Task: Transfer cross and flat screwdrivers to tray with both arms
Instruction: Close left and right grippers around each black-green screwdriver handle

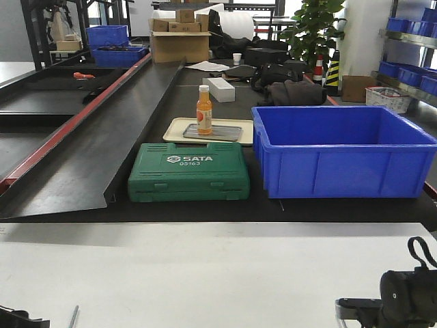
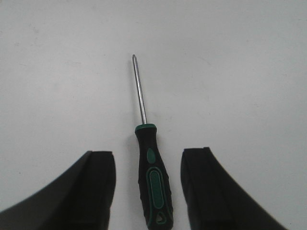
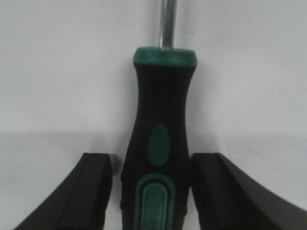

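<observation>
A slim screwdriver with a black and green handle (image 2: 146,139) is lying on the white surface (image 2: 240,72). Its long shaft is pointing straight away from the left fingers (image 2: 98,187), which are standing open on both sides of the handle. A second black and green screwdriver (image 3: 158,124) is lying the same way between the open right fingers (image 3: 96,191). Far ahead, the flat grey metal tray (image 1: 229,131) is sitting beside a big blue plastic bin (image 1: 341,154).

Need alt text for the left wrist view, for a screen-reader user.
A screwdriver with a black handle and green bands lies on a white surface, its metal shaft pointing away from the camera. The handle sits between the two black fingers of the open left gripper, touching neither.
</observation>
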{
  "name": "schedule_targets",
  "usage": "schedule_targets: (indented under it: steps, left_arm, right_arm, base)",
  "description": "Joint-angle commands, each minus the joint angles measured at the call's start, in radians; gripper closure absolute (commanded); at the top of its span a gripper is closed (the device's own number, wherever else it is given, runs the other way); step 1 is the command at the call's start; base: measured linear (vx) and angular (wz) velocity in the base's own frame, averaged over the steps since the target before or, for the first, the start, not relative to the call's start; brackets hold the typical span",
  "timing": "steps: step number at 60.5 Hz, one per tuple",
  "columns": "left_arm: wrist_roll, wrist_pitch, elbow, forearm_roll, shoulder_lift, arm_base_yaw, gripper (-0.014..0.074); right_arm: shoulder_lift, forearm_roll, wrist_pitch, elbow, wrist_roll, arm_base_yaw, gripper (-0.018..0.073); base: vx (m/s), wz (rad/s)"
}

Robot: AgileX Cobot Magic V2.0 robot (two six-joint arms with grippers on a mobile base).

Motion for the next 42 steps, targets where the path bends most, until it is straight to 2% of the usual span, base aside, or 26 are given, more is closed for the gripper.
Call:
schedule_targets:
  steps: [1, 18, 27, 36, 42]
  left_arm:
    - [-0.006, -0.058, -0.030, -0.023, -0.024, -0.005, 0.0145]
    - [-0.006, -0.007, -0.031, -0.089, -0.024, -0.005, 0.0145]
    - [-0.006, 0.083, -0.033, -0.093, -0.024, -0.005, 0.0145]
    - [-0.004, 0.144, -0.033, -0.217, -0.024, -0.005, 0.0145]
    - [-0.004, 0.135, -0.033, -0.231, -0.024, -0.005, 0.0145]
  right_arm:
    - [-0.023, 0.006, -0.040, -0.018, 0.003, -0.002, 0.0214]
    - [-0.020, 0.006, -0.045, -0.018, 0.003, -0.002, 0.0574]
    - [-0.020, 0.016, -0.049, -0.018, 0.002, -0.002, 0.0571]
    - [-0.020, 0.034, -0.056, -0.018, -0.004, -0.002, 0.0570]
    - [-0.020, 0.035, -0.056, -0.018, -0.004, -0.002, 0.0569]
  base:
    - [0.00, 0.00]
    - [0.00, 0.00]
    - [0.00, 0.00]
    - [0.00, 0.00]
    - [0.00, 0.00]
